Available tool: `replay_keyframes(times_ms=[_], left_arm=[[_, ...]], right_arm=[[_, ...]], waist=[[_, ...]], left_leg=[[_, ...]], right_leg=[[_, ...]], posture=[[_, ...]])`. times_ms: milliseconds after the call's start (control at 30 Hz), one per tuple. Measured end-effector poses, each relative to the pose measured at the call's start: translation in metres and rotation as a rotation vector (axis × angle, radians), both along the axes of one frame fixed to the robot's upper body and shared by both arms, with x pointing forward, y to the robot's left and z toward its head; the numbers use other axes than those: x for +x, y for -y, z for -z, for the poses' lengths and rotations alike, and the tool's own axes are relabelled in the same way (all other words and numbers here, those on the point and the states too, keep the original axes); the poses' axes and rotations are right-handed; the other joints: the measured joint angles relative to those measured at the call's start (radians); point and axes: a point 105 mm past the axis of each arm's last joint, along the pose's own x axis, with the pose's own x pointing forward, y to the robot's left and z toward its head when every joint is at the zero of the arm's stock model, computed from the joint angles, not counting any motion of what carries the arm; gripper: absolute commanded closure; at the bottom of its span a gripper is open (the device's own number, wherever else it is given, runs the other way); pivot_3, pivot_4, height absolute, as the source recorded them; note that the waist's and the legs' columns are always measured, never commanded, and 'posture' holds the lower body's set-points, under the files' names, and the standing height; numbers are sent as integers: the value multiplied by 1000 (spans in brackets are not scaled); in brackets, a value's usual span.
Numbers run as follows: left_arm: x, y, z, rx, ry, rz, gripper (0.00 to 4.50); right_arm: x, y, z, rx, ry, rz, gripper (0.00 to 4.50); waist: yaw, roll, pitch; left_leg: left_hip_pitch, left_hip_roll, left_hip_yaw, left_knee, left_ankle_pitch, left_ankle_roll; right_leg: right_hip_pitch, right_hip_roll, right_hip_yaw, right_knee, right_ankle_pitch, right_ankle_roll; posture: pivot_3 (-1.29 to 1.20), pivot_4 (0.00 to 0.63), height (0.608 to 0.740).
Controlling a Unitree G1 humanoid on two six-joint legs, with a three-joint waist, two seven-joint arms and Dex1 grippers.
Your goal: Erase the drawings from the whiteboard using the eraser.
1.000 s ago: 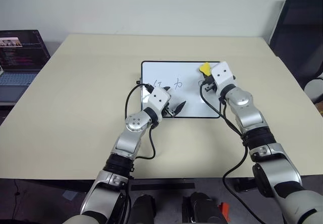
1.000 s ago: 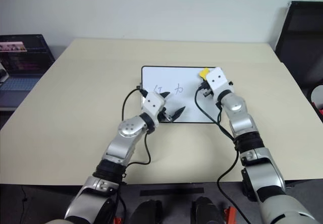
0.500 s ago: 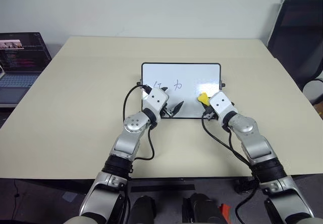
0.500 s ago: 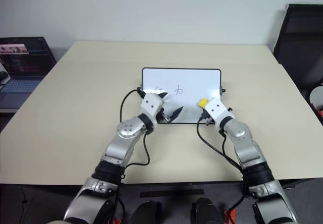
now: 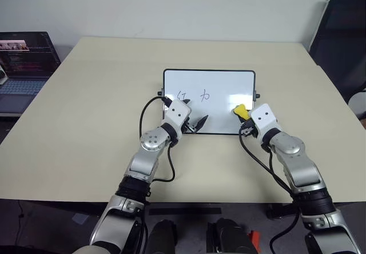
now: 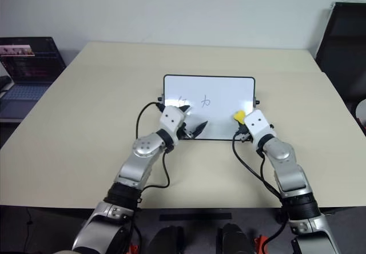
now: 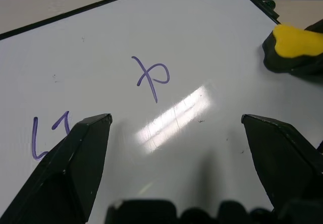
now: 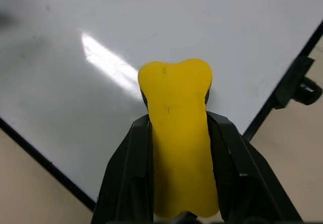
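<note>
The eraser (image 8: 177,133), light and stiff, is clamped at its sides by the right claw (image 5: 245,120), at the board's (image 5: 217,82) four o'clock corner. The left claw (image 7: 176,128) is spread wide.

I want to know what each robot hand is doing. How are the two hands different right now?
The right gripper is shut on the yellow eraser, but the left gripper is open and holds nothing. The right gripper is at the whiteboard's right side, where it is wiped clean; the left gripper is by the two blue drawings. Both have black fingers and are over the board.
</note>
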Motion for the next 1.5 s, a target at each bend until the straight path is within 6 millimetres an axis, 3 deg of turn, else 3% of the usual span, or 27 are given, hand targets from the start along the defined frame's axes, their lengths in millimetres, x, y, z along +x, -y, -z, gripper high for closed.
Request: replay_keyframes(times_ms=[200, 333, 633, 767, 967, 1267, 1500], left_arm=[[-8, -2, 5, -3, -4, 4, 0], [-14, -5, 9, -1, -9, 2, 0], [-33, -13, 28, -26, -41, -39, 0], [-33, -12, 24, -29, -24, -42, 0], [-28, -13, 13, -32, 14, -69, 0], [-20, -21, 5, -7, 60, -148, 0], [-20, -21, 6, -6, 57, -151, 0]], right_arm=[[-13, 0, -14, -11, 115, -30, 3377], [-20, 7, -7, -39, 133, -16, 3377], [-19, 5, -13, -62, 181, -20, 3377], [-16, 4, -15, -63, 192, -24, 3377], [-5, -10, -27, -55, 217, -62, 3377], [30, -59, -64, -63, 277, -183, 3377], [51, -69, -61, -120, 246, -203, 3377]], waist=[[2, 0, 0], [2, 0, 0], [2, 0, 0], [3, 0, 0], [-1, 0, 0], [1, 0, 0], [2, 0, 0]], left_leg=[[-3, 0, 0, 0, -1, -1], [-2, 0, 0, 0, 0, -1], [-1, 1, 0, 0, 0, -1], [-1, 0, 0, 1, 0, -1], [0, 1, 0, 1, 0, -1], [-1, 0, 0, 1, 0, -1], [-1, 0, 0, 0, 0, -1]], right_leg=[[-3, 0, 0, 0, 2, -4], [-3, 0, 0, 0, 0, 0], [-2, 0, 1, 1, 0, 0], [-2, 0, 1, 1, 0, 0], [-2, 1, 1, 1, 0, -1], [-2, 0, 1, 1, 3, -5], [-2, 0, 0, 2, 3, -5]], posture=[[0, 150, 740], [0, 150, 740], [0, 150, 740], [0, 150, 740], [0, 150, 740], [0, 150, 740], [0, 150, 740]])
